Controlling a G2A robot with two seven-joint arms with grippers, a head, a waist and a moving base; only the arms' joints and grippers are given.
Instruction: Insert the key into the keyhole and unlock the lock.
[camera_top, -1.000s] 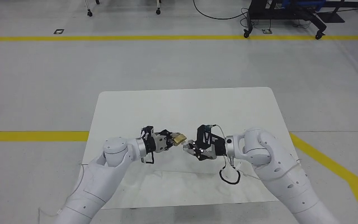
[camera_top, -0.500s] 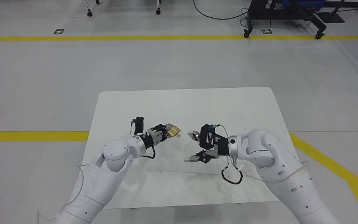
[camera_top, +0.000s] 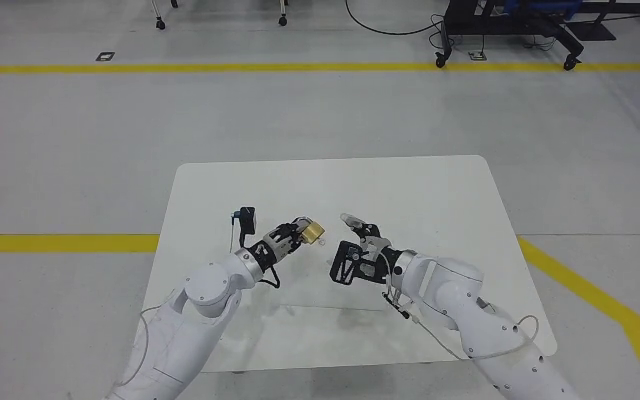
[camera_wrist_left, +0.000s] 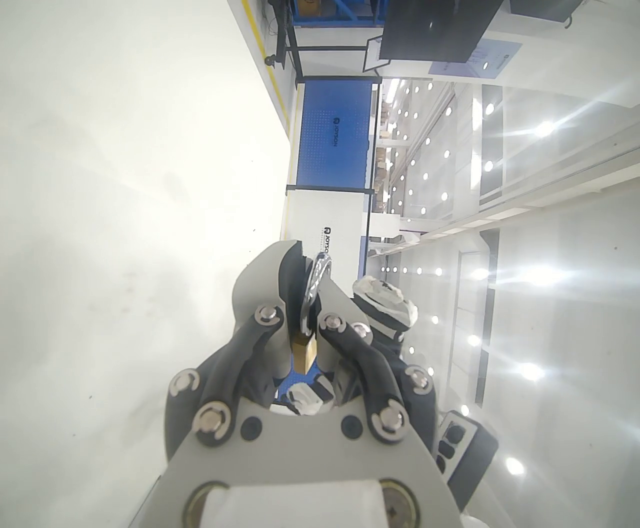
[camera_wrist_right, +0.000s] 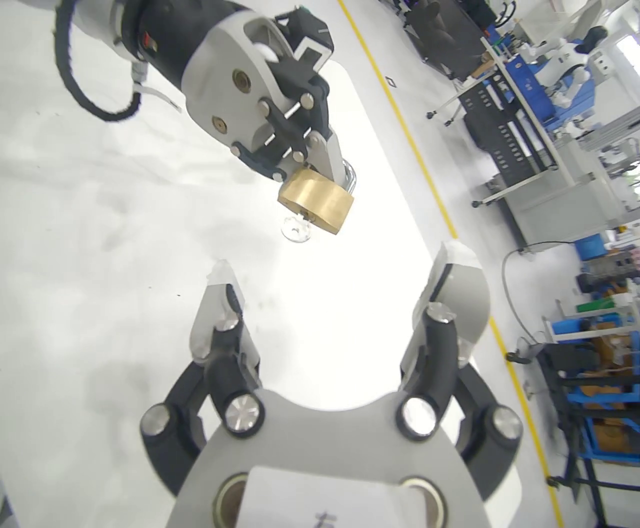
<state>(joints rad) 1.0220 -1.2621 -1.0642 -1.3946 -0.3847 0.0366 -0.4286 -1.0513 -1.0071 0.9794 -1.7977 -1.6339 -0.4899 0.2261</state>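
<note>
A brass padlock (camera_top: 313, 232) hangs above the white table (camera_top: 420, 190), held by its silver shackle (camera_wrist_left: 315, 280) in my left gripper (camera_top: 297, 236), which is shut on it. In the right wrist view the padlock (camera_wrist_right: 316, 200) has a silver key (camera_wrist_right: 296, 229) sticking out of its underside, below the left gripper (camera_wrist_right: 325, 160). My right gripper (camera_wrist_right: 335, 265) stands open a short way from the lock and key, touching neither. In the top view the right gripper (camera_top: 345, 246) faces the lock from the right. The shackle sits between the left fingers.
A black cable (camera_top: 400, 305) loops off the right wrist over the table. The table's near edge (camera_top: 330, 368) runs beneath both arms. Carts and frames (camera_top: 520, 25) stand on the floor far beyond the table.
The right gripper, shut close against the lock a second ago, has opened, drawn back and turned at the wrist. The left gripper carried the lock slightly farther from the near edge.
</note>
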